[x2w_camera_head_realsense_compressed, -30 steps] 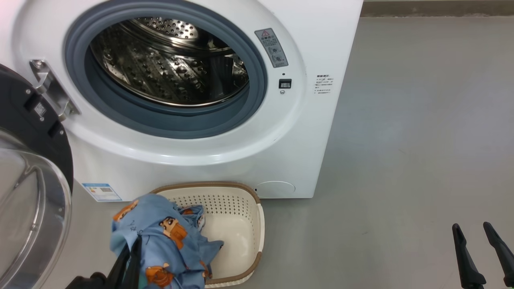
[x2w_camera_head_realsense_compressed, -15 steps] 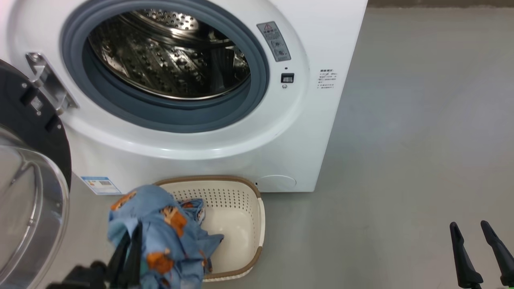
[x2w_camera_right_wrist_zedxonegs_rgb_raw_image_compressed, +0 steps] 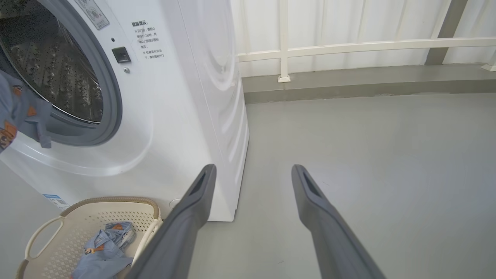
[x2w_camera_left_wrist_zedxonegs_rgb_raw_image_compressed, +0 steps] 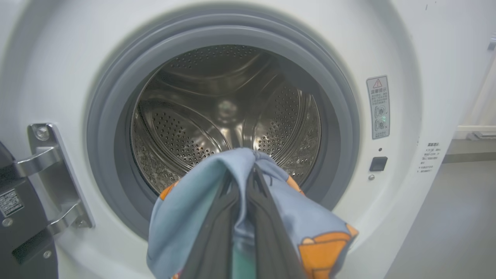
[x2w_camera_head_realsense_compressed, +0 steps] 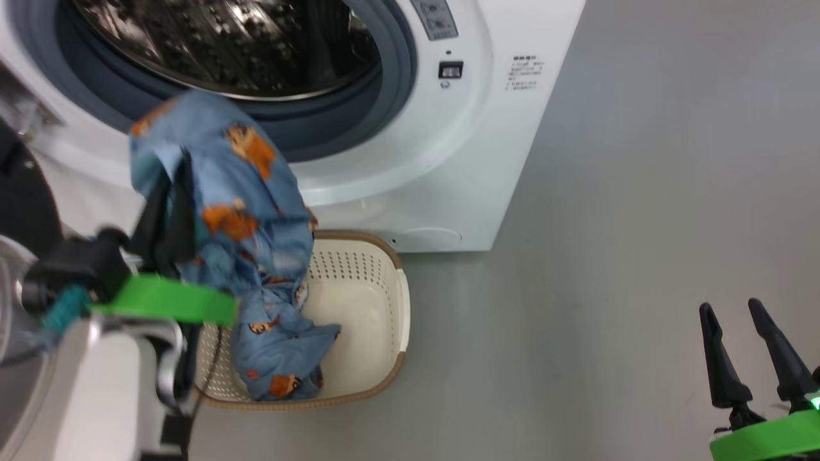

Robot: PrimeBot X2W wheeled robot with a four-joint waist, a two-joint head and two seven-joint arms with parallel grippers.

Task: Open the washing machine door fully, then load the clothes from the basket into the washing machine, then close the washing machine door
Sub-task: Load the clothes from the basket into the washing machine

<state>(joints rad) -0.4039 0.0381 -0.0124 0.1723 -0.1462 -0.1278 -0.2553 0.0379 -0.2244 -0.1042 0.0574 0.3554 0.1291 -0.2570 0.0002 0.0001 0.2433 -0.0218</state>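
Left pincer (x2w_camera_left_wrist_zedxonegs_rgb_raw_image_compressed: 248, 174) clenched on clothes (x2w_camera_head_realsense_compressed: 256, 192).
Drum (x2w_camera_left_wrist_zedxonegs_rgb_raw_image_compressed: 224, 108) just beyond its tips; basket (x2w_camera_head_realsense_compressed: 384, 301) below holds more clothes; right pincer (x2w_camera_right_wrist_zedxonegs_rgb_raw_image_compressed: 252, 168) released over floor (x2w_camera_right_wrist_zedxonegs_rgb_raw_image_compressed: 368, 155).

Washer: white boxy front-loading washing machine (x2w_camera_head_realsense_compressed: 448, 160) stands on the grey floor (x2w_camera_head_realsense_compressed: 608, 256).
Door: round black-rimmed glass door (x2w_camera_head_realsense_compressed: 22, 205) hangs left of the drum opening (x2w_camera_head_realsense_compressed: 224, 38).
Basket: cream perforated plastic basket (x2w_camera_head_realsense_compressed: 402, 301) on the floor, just before the washer.
Clothes: one light-blue printed garment (x2w_camera_head_realsense_compressed: 250, 192) in the left gripper (x2w_camera_left_wrist_zedxonegs_rgb_raw_image_compressed: 246, 176), before the drum opening's lower edge; a second garment (x2w_camera_right_wrist_zedxonegs_rgb_raw_image_compressed: 102, 248) in the basket.
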